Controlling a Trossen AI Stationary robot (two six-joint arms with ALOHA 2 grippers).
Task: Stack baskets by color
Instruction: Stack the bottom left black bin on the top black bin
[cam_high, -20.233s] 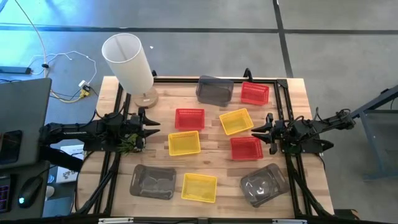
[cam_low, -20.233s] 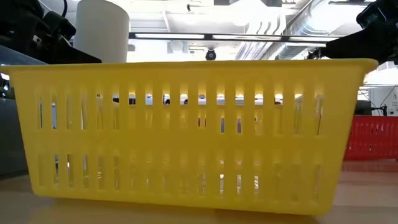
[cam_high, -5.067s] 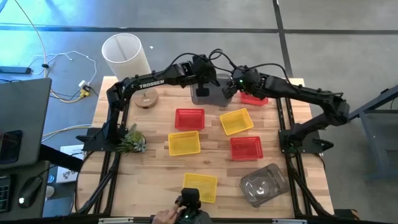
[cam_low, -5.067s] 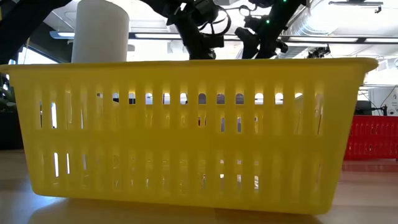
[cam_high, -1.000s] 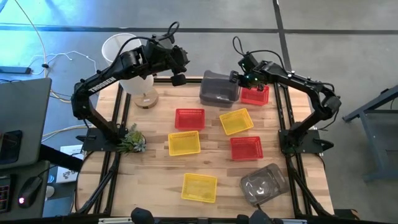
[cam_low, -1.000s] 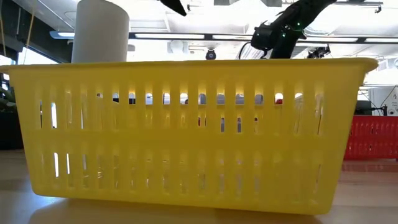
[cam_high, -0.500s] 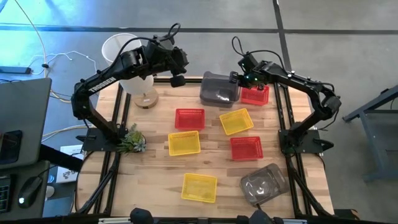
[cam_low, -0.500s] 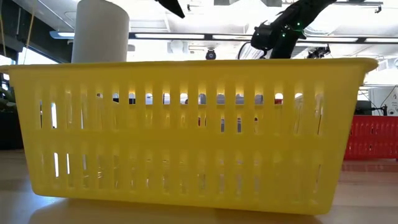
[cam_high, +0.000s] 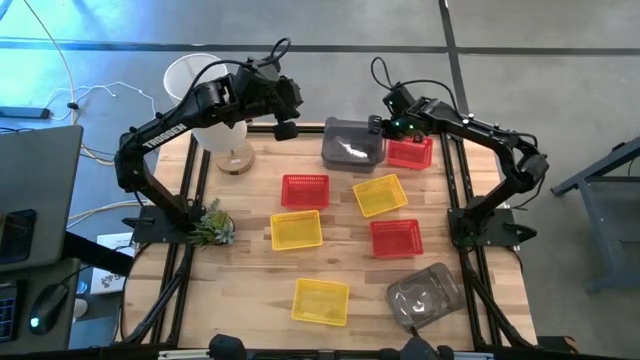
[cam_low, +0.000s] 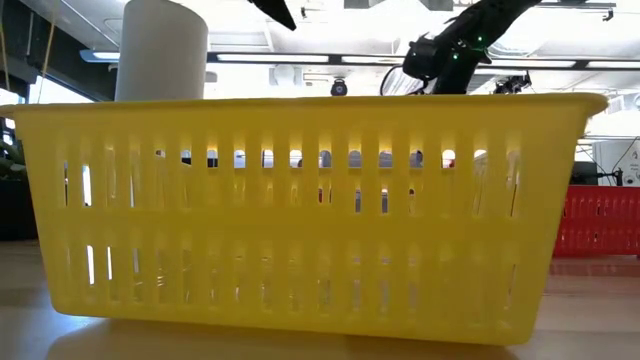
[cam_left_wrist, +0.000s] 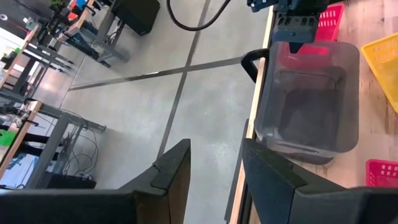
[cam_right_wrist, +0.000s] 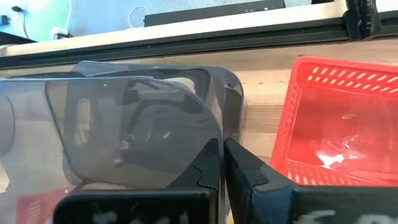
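A smoky grey basket (cam_high: 352, 145) stands at the table's far edge and seems to sit nested in another grey one. My right gripper (cam_high: 374, 126) is shut on its right-hand wall. My left gripper (cam_high: 284, 128) hangs open in the air to the left of this stack, touching nothing. A third grey basket (cam_high: 425, 297) lies at the near right. Three red baskets (cam_high: 305, 190) (cam_high: 396, 238) (cam_high: 410, 152) and three yellow baskets (cam_high: 380, 195) (cam_high: 297, 230) (cam_high: 321, 301) rest singly on their bottoms on the table. My right gripper pinches the grey basket's right-hand wall at its rim (cam_right_wrist: 216, 138), one finger on the inner face and one on the outer. The fingers slant down from above and from the table's right. Whether the basket is lifted clear of the one beneath, I cannot tell.
A tall white cylinder lamp (cam_high: 205, 95) stands at the far left corner and a small green plant (cam_high: 210, 226) at the left edge. The red basket (cam_right_wrist: 329, 130) sits close beside the held grey one. The near yellow basket (cam_low: 300, 210) fills the low view.
My right gripper has moved across the table to the far edge and turned a good way round, and the grey basket in its hold has tipped slightly.
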